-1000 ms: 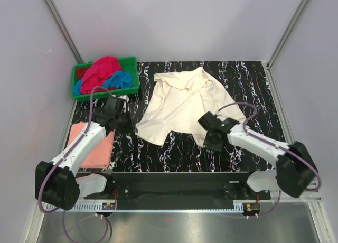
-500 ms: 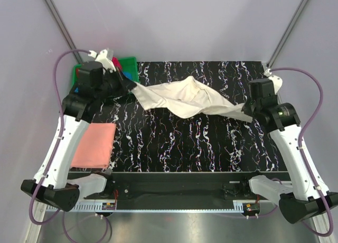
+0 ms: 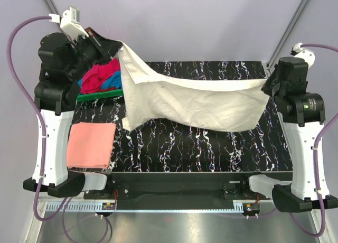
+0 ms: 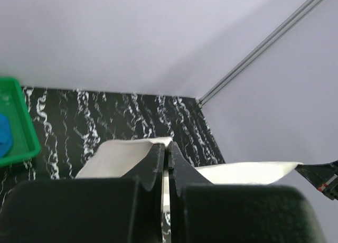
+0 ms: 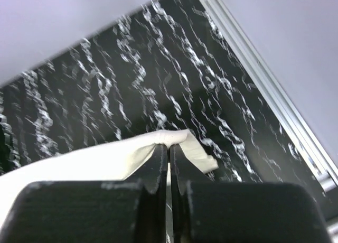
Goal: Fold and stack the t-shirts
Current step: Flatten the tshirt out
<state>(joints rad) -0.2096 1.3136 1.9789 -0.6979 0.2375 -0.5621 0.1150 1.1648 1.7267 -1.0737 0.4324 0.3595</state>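
Note:
The cream t-shirt [image 3: 185, 103] hangs stretched in the air between both grippers, high above the table. My left gripper [image 3: 117, 45] is shut on its left corner; in the left wrist view the cloth [image 4: 119, 156] is pinched at my gripper [image 4: 166, 146]. My right gripper [image 3: 265, 83] is shut on the right corner; the cloth [image 5: 127, 150] wraps my gripper [image 5: 169, 147]. A folded salmon-pink t-shirt [image 3: 91, 144] lies flat at the near left. Magenta-red [image 3: 100, 74] and blue [image 3: 108, 83] t-shirts lie bunched in the green crate.
The green crate [image 3: 100, 96] stands at the far left, partly behind my left arm; its corner shows in the left wrist view [image 4: 21, 132]. The black marbled table [image 3: 211, 148] has a metal frame rail along its right edge [image 5: 274, 95].
Both arms have risen and spread apart, lifting the cream t-shirt from a slack drape low over the table into a taut hanging sheet.

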